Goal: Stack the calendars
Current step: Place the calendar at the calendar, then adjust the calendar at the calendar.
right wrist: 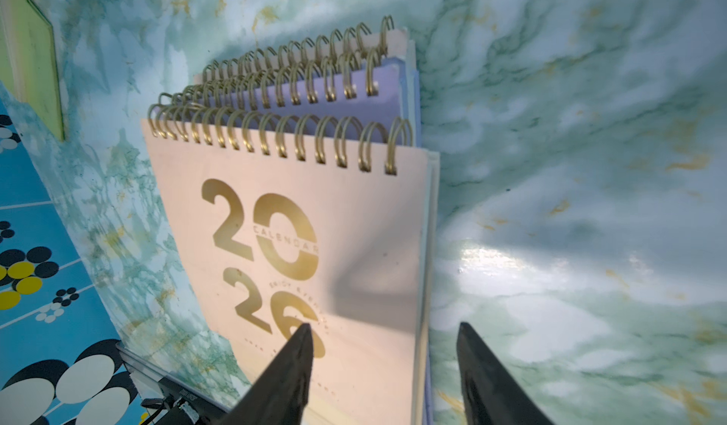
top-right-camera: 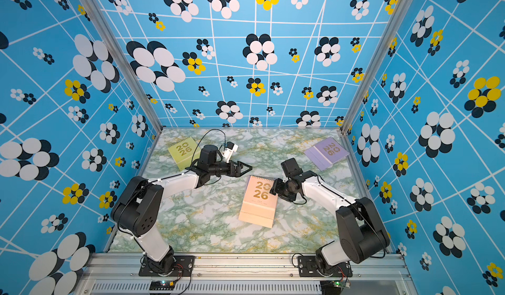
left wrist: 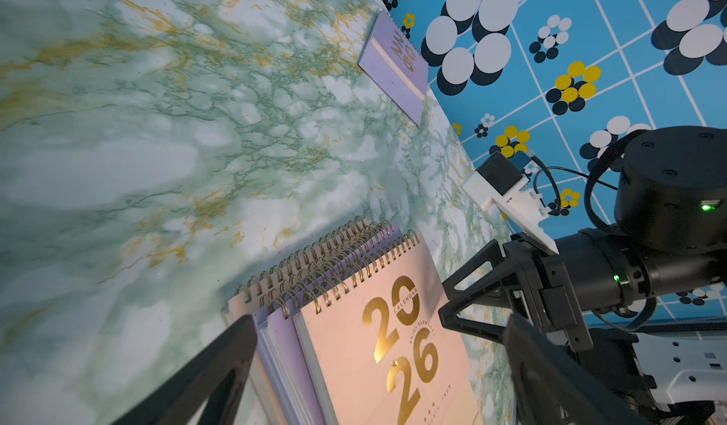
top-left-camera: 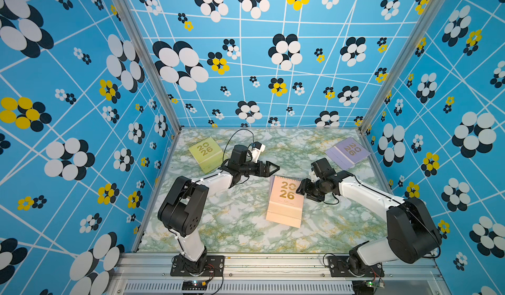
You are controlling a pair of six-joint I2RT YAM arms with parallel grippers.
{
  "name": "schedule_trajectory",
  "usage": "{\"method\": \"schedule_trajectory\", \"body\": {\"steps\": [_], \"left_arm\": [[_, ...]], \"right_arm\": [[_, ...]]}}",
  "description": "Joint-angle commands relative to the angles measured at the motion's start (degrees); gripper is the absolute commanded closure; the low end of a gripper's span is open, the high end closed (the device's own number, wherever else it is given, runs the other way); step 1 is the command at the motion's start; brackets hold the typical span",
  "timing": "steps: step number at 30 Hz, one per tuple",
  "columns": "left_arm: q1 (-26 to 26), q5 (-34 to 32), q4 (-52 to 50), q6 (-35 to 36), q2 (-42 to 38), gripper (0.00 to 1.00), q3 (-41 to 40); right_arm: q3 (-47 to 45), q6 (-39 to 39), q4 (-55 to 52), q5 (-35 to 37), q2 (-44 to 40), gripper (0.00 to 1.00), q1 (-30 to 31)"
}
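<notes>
- Both top views show a stack of calendars [top-left-camera: 285, 200] near the middle of the table [top-left-camera: 237, 225], peach cover on top, lilac edges peeking beneath
- Right gripper [top-left-camera: 299, 189] sits at the stack's 3 o'clock edge, jaws parted, clamping nothing
- Left gripper [top-left-camera: 274, 168] hovers at the stack's 11 o'clock, spread wide, empty
- Yellow-green calendar [top-left-camera: 206, 154] lies at 10 o'clock, a lilac calendar [top-left-camera: 348, 151] at 2 o'clock, both apart from the stack
</notes>
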Motion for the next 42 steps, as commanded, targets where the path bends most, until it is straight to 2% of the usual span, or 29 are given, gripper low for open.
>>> {"method": "schedule_trajectory", "body": {"steps": [1, 42], "left_arm": [[0.6, -0.2, -0.6, 1.2, -1.8, 0.0, -0.7], [1.3, 0.9, 0.6, 0.5, -1.2, 0.01, -1.7]], "right_arm": [[1.9, 1.2, -1.0, 1.4, 1.8, 0.4, 0.3], [8.7, 2.0, 1.4, 1.1, 7.6, 0.38, 0.4]]}}
